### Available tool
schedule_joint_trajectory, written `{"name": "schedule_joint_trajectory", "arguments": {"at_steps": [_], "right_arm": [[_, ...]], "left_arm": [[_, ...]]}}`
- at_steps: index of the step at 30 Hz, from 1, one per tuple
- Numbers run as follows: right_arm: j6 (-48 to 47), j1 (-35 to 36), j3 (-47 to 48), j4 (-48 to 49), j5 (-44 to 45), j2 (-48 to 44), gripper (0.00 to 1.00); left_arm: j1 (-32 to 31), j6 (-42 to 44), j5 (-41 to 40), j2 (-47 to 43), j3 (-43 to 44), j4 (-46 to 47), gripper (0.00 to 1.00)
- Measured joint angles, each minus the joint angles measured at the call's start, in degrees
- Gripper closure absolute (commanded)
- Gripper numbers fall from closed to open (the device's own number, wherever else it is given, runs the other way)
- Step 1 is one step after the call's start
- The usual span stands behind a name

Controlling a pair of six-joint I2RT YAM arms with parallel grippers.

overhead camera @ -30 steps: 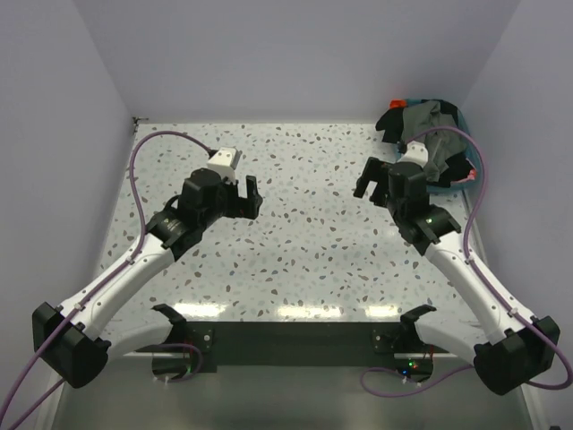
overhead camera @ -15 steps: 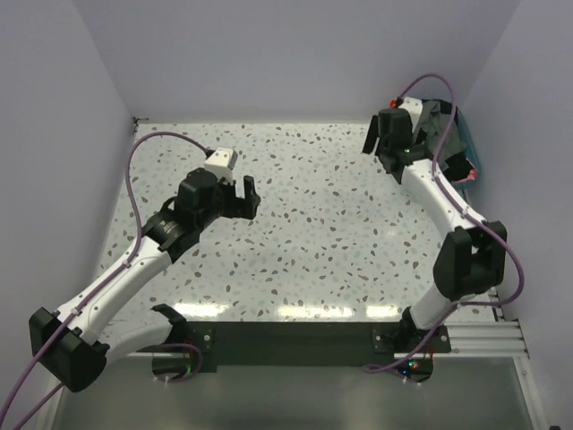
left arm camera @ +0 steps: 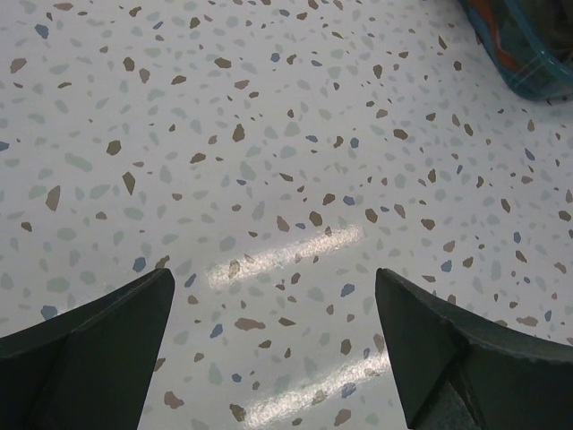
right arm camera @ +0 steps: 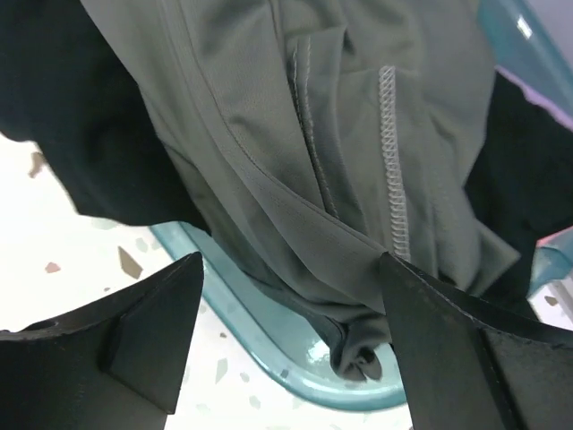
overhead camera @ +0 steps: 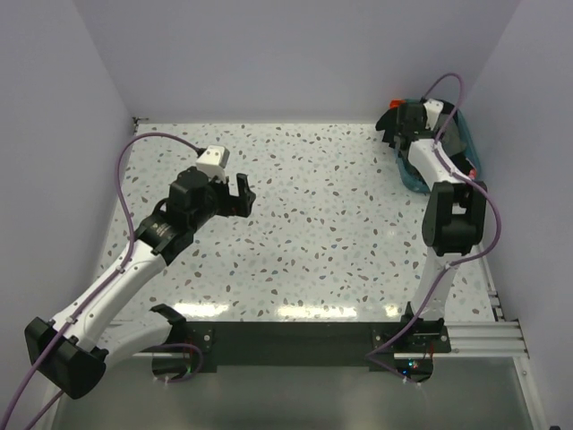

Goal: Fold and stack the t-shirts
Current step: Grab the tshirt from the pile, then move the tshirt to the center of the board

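Observation:
The t-shirts lie heaped in a teal tub (overhead camera: pixel 414 176) at the table's back right. In the right wrist view a dark olive-grey t-shirt (right arm camera: pixel 358 152) lies within the tub's rim (right arm camera: pixel 269 336), with black cloth (right arm camera: pixel 81 116) to its left. My right gripper (overhead camera: pixel 400 125) is open, reaching over the tub's near-left edge, its jaws wide on either side of the olive-grey shirt and just above it. My left gripper (overhead camera: pixel 237 191) is open and empty above the bare speckled table (left arm camera: pixel 269 134), left of centre. The tub's corner shows at the top right of the left wrist view (left arm camera: pixel 524 54).
White walls close in the table at the back, left and right. The tub stands hard against the right wall. An orange-red item (overhead camera: pixel 400 101) shows at the tub's far edge. The right arm stretches along the table's right side.
My right arm has swung from the table's middle right out to the tub, and its gripper now hangs over the shirts. My left gripper has shifted slightly left.

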Motion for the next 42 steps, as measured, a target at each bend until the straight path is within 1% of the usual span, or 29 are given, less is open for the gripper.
{"name": "schedule_joint_trajectory", "arguments": {"at_steps": [5, 7, 8, 10, 11, 13, 14, 18, 22, 26, 29, 32, 36, 38, 42], "right_arm": [[-0.11, -0.09, 0.37, 1.18, 2.05, 5.01, 0.28], [-0.13, -0.24, 0.37, 1.57, 2.71, 5.46, 0.36], [-0.22, -0.39, 0.37, 1.62, 2.84, 5.46, 0.46], [-0.42, -0.57, 0.94, 1.84, 3.37, 5.46, 0.59], [-0.55, -0.57, 1.29, 1.79, 3.74, 5.46, 0.74], [-0.83, -0.57, 2.32, 1.75, 4.22, 5.46, 0.9], [-0.98, -0.57, 2.93, 1.77, 4.33, 5.46, 1.0], [-1.36, -0.57, 4.57, 1.77, 5.07, 5.05, 1.0], [-1.42, -0.57, 4.57, 0.94, 4.92, 2.54, 1.0], [0.39, -0.24, 4.22, -0.46, 2.29, -3.54, 1.0], [1.05, 1.73, -0.37, 1.46, 2.29, -10.16, 1.0], [1.01, 6.16, -2.84, 1.68, 2.69, -14.19, 1.0], [-1.38, 15.47, -2.84, 2.19, 4.87, -16.39, 1.0], [-3.15, 20.06, -1.31, 1.31, 5.64, -16.94, 1.0], [-7.21, 27.17, 5.88, -0.28, 6.45, -18.12, 1.0]], "left_arm": [[0.2, 0.0, 0.46, -0.02, -0.44, 0.02, 0.0], [0.24, 0.02, 0.55, -0.02, -0.66, 0.0, 0.0], [0.31, 0.0, 0.57, -0.02, -0.74, 0.0, 0.0], [0.42, 0.02, 0.72, -0.02, -0.76, 0.0, 0.0], [0.44, 0.0, 0.72, -0.02, -0.76, 0.0, 0.0], [0.48, 0.02, 0.79, -0.02, -0.76, 0.0, 0.0], [0.48, 0.02, 0.83, -0.02, -0.76, 0.0, 0.0], [0.66, 0.0, 0.94, -0.02, -0.76, 0.0, 0.0], [0.9, 0.0, 0.96, -0.02, -0.76, 0.02, 0.0], [1.16, 0.0, 0.96, -0.09, -0.76, 0.07, 0.0], [1.51, 0.0, 0.96, -0.28, -0.76, 0.17, 0.0], [1.57, -0.02, 0.98, -0.5, -0.76, 0.46, 0.0], [1.57, -0.02, 0.98, -0.61, -0.76, 0.5, 0.0], [1.6, -0.02, 0.94, -0.7, -0.76, 0.5, 0.0], [1.6, -0.17, 0.87, -1.16, -0.76, 0.52, 0.0]]}}
